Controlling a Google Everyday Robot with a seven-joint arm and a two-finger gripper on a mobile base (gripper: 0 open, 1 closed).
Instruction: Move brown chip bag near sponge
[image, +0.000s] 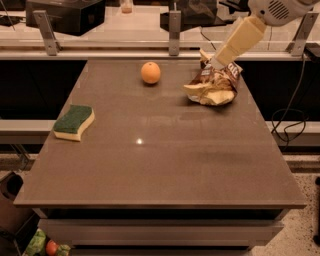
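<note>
The brown chip bag (212, 88) lies crumpled at the far right of the table, dark brown on top and pale yellow-cream below. The sponge (74, 121), green on top over pale yellow foam, lies flat near the table's left edge, far from the bag. My cream-coloured arm (240, 40) reaches down from the upper right. The gripper (212, 63) at its end is well above the bag, and the arm hides only the upper back part of it.
An orange (150, 72) sits at the far middle of the brown table (160, 165), between bag and sponge. A rail with metal posts (174, 31) runs behind the table. A cable (290, 125) hangs at the right. A bin (15, 200) with items stands lower left.
</note>
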